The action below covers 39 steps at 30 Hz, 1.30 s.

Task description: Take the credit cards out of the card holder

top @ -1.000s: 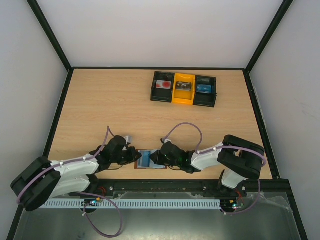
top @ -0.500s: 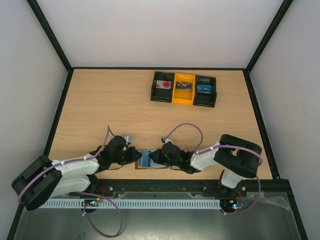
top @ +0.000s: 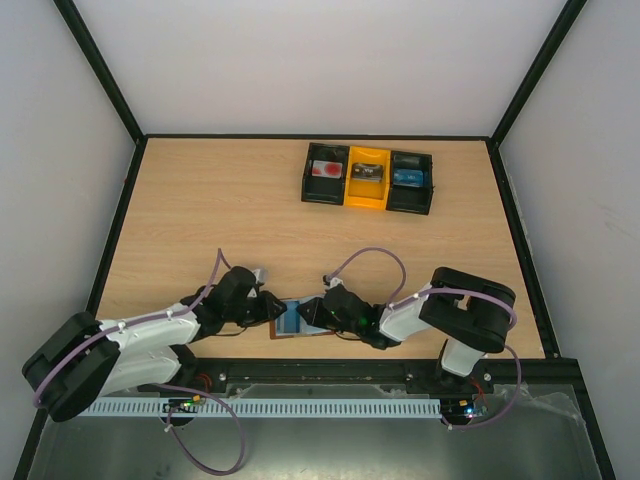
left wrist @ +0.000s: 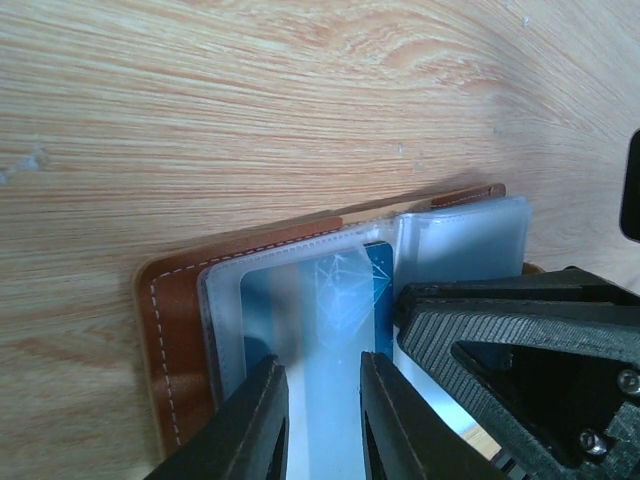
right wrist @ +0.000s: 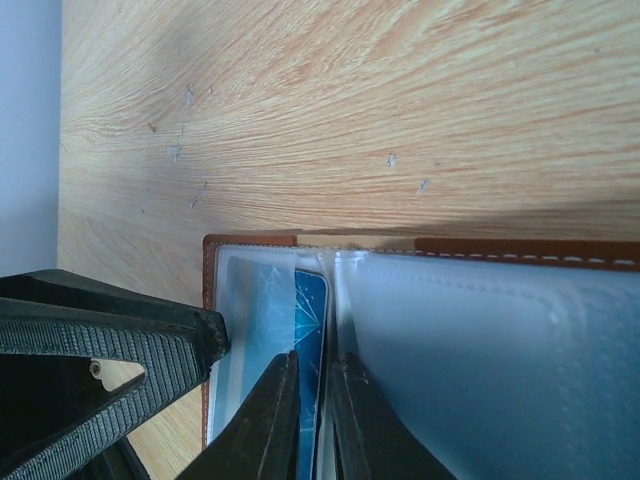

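The brown leather card holder [top: 300, 318] lies open near the table's front edge, its pale clear sleeves [left wrist: 240, 300] facing up. A blue credit card [right wrist: 311, 310] sticks partly out of the left sleeve toward the spine. My right gripper [right wrist: 317, 362] is slightly open around that card's edge, coming from the right [top: 320, 314]. My left gripper [left wrist: 322, 365] stands over the left sleeve with a narrow gap between its fingers and nothing gripped; it comes from the left [top: 270, 308]. In the left wrist view the blue card [left wrist: 352, 290] shows through the sleeve.
A black-and-yellow three-compartment tray [top: 346, 192] stands at the back right, with a red-and-white card [top: 326, 170], a grey card [top: 367, 174] and a blue card [top: 408, 177] in it. A black frame rail runs along the table's near edge [top: 330, 365].
My left gripper's fingers have parted a little over the sleeve. The right arm has edged slightly left, still slightly open around the card's edge.
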### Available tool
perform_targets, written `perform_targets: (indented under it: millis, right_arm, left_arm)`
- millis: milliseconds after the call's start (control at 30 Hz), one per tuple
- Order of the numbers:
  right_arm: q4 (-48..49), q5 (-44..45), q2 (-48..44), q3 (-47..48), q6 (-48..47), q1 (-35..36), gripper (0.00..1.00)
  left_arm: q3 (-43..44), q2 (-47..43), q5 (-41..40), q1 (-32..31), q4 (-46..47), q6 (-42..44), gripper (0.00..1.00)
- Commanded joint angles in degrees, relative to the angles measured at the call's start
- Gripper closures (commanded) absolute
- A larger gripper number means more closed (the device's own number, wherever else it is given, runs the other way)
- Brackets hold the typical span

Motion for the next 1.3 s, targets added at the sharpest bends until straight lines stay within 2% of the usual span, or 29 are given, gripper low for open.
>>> perform_targets:
  millis: [0, 233, 400, 633, 767, 1100, 1167, 1267]
  right_arm:
    - [-2.4, 2.3, 0.9, -2.4, 0.9, 0.1, 0.88]
    - [-2.7, 2.6, -0.1, -2.5, 0.4, 0.1, 0.88]
    - [-1.1, 1.7, 1.7, -2.4, 0.4, 0.1, 0.89]
    - [0.0, 2.2, 0.4, -3.0, 0.7, 0.1, 0.89]
    - [-0.2, 1.9, -0.1, -2.9, 0.1, 0.1, 0.89]
    - [0.7, 0.6, 0.5, -1.5, -1.0, 0.1, 0.88]
    - [1.9, 0.0, 1.2, -1.4, -0.6, 0.1, 0.88]
    - [3.7, -0.5, 2.0, -1.7, 0.1, 0.1, 0.88]
  left_arm:
    - [0.9, 0.0, -0.4, 0.2, -5.2, 1.9, 0.77]
    - [0.8, 0.6, -1.0, 0.2, -7.2, 3.0, 0.72]
    - [1.9, -1.4, 0.5, 0.1, -8.3, 4.1, 0.62]
    - [2.4, -3.4, -0.4, 0.2, -10.7, 4.6, 0.62]
    - [1.9, -1.7, 1.4, 0.2, -8.3, 4.9, 0.61]
    - [0.8, 0.4, 1.3, 0.1, -6.0, 4.4, 0.92]
    - [0.4, 0.4, 1.2, 0.1, -6.0, 4.3, 0.96]
    - [-0.1, 0.2, 0.9, 0.1, -6.0, 4.3, 0.97]
